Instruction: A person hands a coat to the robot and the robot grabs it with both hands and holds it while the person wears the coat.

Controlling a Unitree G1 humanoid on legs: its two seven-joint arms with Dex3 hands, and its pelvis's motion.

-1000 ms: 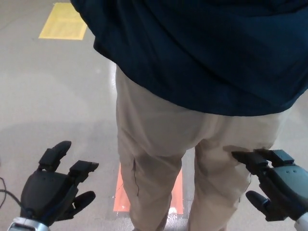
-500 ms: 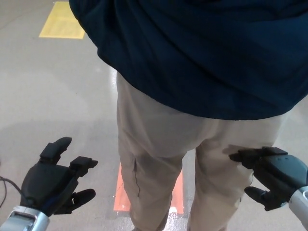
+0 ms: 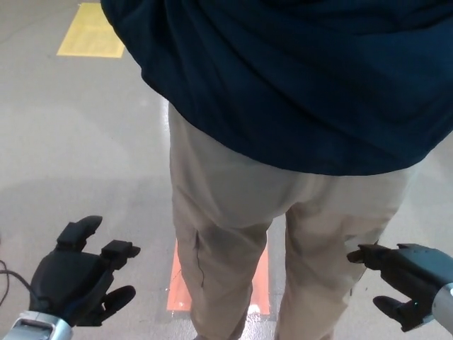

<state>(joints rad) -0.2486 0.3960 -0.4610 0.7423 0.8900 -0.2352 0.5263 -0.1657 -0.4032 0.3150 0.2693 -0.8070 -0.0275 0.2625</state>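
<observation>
Left robot hand (image 3: 74, 280) and right robot hand (image 3: 410, 280) are hanging spread and empty, flanking a person's tan trousers (image 3: 233, 212) below the navy coat (image 3: 297, 78).

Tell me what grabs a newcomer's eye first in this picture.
A person's back fills the upper middle: a dark navy coat hanging over beige trousers. Low at either side, the robot's black left hand and right hand hover open, holding nothing. A yellow floor patch sits top left.

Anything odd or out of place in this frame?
Nothing stands out. Both the left hand and right hand are open and empty, low beside the person's legs; the dark coat hangs on the person.
</observation>
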